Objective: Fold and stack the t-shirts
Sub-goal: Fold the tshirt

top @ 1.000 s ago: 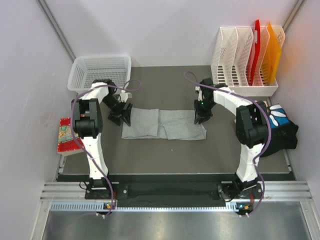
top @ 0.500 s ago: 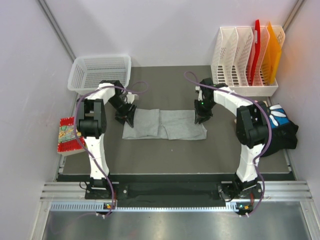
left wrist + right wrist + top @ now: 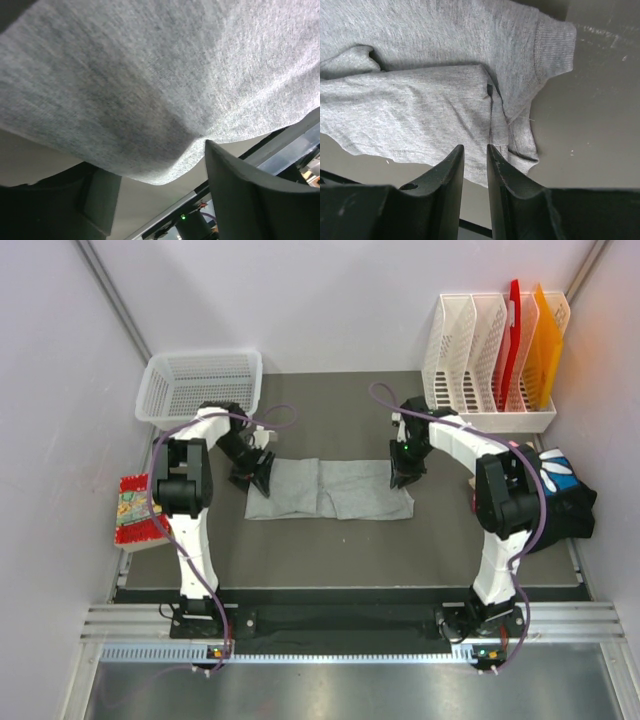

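- Grey t-shirt [image 3: 330, 490], seen from above, lies as a long folded strip across the middle of the table [image 3: 330, 560], between the two arms.
  - The left gripper [image 3: 262, 477] has moved. A second ago it stood just off the strip's left end, and now it sits on the far-left corner.
  - The right gripper [image 3: 402, 475] has stayed at the far-right corner.
  - The cloth itself has hardly shifted.
  - The other shirts [image 3: 560, 495] sit heaped at the table's right edge, well apart from the strip.
- Left wrist view: grey cloth fills nearly the whole picture.
  - Its hem sags down between the fingers [image 3: 240, 195].
  - The right finger is plain to see. The left one is a dark shape, so this is partly a guess, but the jaws look spread with the hem inside them and not yet clamped.
- Right wrist view: the fingers [image 3: 447, 175] are drawn close, with only a thin slit between them.
  - They sit over the edge of the folded layers.
  - The cloth lies flat and shows no sign of being pulled up.
  - I cannot tell whether any fabric is pinched.
- What it means: both ends of the strip are now covered.
  - The arms look placed for the next fold, most likely one end carried over the other.
  - That fold needs the left jaws to close on the hem first.
  - Stacking is not yet begun for this shirt.
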Robot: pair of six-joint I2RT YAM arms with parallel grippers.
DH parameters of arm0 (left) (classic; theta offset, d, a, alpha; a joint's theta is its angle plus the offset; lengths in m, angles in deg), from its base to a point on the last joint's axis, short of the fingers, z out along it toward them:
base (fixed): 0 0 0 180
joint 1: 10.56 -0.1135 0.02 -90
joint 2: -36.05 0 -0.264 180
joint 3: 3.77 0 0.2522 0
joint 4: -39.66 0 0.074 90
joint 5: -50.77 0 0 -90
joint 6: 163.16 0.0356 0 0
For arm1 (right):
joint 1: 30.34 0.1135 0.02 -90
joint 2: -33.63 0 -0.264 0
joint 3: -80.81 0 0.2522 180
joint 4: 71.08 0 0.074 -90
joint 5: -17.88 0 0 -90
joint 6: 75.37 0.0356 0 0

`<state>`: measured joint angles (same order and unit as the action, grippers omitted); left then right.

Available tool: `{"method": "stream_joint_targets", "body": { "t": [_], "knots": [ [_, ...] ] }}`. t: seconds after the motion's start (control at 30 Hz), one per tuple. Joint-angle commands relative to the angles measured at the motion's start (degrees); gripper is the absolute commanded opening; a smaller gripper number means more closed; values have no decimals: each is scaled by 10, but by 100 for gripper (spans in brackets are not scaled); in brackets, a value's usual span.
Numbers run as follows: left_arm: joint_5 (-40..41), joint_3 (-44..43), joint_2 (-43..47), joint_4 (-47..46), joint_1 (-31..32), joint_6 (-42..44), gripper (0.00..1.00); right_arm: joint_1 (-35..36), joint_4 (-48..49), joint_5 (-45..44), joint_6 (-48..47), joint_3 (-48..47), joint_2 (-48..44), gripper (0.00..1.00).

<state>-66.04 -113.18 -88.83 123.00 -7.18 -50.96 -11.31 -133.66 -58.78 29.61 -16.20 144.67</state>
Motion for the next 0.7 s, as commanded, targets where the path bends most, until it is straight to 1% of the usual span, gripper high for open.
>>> {"method": "stream_joint_targets", "body": {
  "t": [0.0,0.07,0.1,0.13,0.17,0.3,0.4,0.5,0.53,0.6,0.63,0.67],
  "knots": [
    [-31,-15,-3,12,-1,7,52,7,9,-1,-4,0,-30,25],
    [-40,-22,-12,16,-1,9,32,6,9,-1,-5,-3,-30,25],
    [-42,-24,-12,16,-1,8,14,6,8,-2,-5,-3,-31,25],
    [-43,-24,-13,14,-1,7,3,7,8,-2,-6,-3,-31,25],
    [-42,-26,-14,14,-1,6,0,6,7,-1,-5,-3,-31,25],
    [-30,-30,-8,21,-1,2,0,6,7,-1,-5,-4,-31,25],
    [-4,-36,12,47,-4,21,0,6,6,-1,-7,-3,-32,25],
    [54,-33,46,79,-26,59,0,6,9,-2,-7,0,-36,25],
    [94,-31,60,85,-50,71,0,6,11,-1,-7,3,-37,25],
    [133,-30,69,106,-73,105,0,7,16,3,-6,5,-41,25],
    [160,-35,73,114,-97,114,0,6,17,3,-5,7,-41,25],
    [170,-52,73,124,-108,122,0,6,18,5,-5,8,-41,25]
  ]
}}
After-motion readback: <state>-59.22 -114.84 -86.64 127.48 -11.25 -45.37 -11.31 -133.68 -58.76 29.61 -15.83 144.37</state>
